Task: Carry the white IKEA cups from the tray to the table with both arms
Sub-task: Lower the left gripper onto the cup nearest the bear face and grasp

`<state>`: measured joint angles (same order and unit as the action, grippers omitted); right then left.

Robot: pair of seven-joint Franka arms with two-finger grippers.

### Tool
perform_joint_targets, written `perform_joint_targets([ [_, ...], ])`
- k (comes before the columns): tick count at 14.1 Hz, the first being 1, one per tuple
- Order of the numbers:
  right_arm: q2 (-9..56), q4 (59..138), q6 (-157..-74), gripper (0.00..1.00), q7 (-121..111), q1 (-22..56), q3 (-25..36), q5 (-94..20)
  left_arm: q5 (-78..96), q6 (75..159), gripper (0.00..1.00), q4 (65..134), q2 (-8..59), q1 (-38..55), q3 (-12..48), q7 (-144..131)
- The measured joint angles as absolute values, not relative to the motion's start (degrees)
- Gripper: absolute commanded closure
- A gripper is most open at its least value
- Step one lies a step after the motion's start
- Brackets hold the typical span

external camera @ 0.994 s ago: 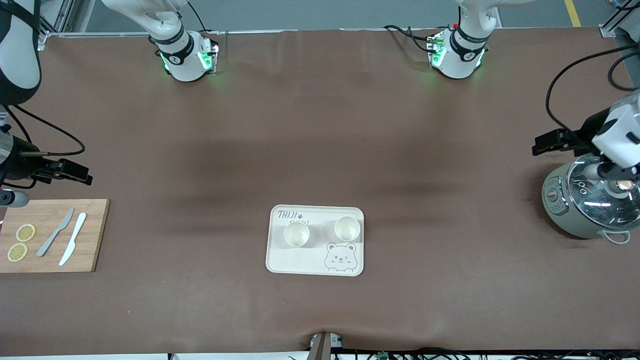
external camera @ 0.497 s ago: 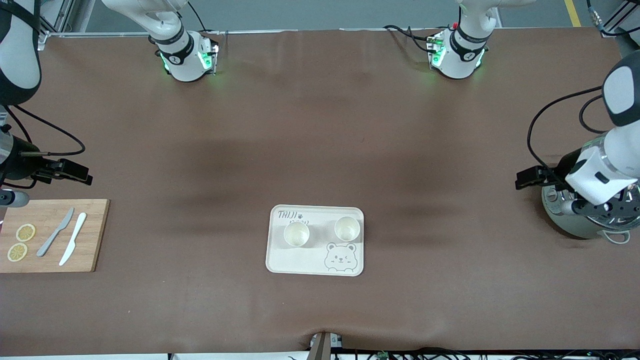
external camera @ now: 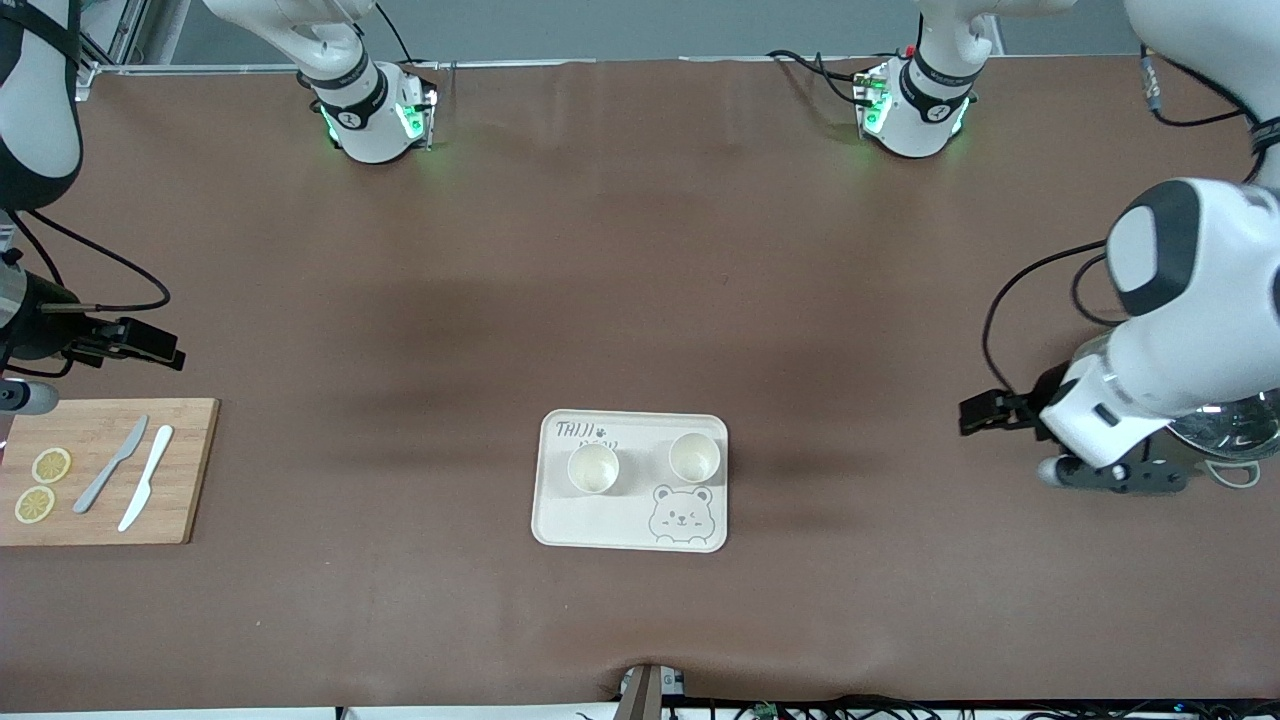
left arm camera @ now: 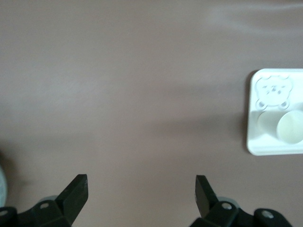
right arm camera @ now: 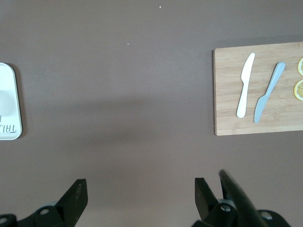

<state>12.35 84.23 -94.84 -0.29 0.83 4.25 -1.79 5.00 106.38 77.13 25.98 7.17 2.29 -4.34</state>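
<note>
both white ikea cups (external camera: 593,468) (external camera: 694,457) stand upright on the tray (external camera: 630,530), side by side in the half of the tray farther from the front camera, above the bear drawing. the tray lies low in the centre of the front frame, on the brown table (external camera: 640,260). neither cup has been lifted yet.

change over the last second: the left arm has swung down from over the grey-green lidded pot (external camera: 1225,435) at the right edge of the front frame toward the middle of the table. the left gripper (left arm camera: 141,188) now hangs over bare table between the pot and the tray, with its fingers wide apart and nothing between them. in the left wrist view the tray and one cup (left arm camera: 289,128) appear at the right edge of the frame, well apart from the fingertips.

the right arm waits. the right gripper (right arm camera: 141,190) sits at the left edge of the front frame, over bare table beside the wooden cutting board (external camera: 100,520), fingers wide apart and empty. the board carries a grey knife (external camera: 110,464), a white knife (external camera: 146,491) and two lemon slices (external camera: 42,485).

meaning for the task: the approach phase appears to have begun on the left side only. the likely target of the left gripper is the cup toward the left arm's end of the tray. the other cup remains for the right arm.
</note>
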Motion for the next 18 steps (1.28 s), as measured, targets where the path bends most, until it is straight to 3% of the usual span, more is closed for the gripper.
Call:
perform_joint_targets([
  [10, 12.4, 84.2, -95.0, 0.00, -0.3, 0.8, 4.1, -1.8, 5.0, 120.0, 0.00, 74.2, 34.9, 13.7, 2.5, -10.7],
  [18, 12.5, 84.3, -96.0, 0.00, -0.3, 1.8, 3.5, -1.8, 5.0, 122.8, 0.00, 71.6, 39.7, 23.0, 1.6, -19.4],
])
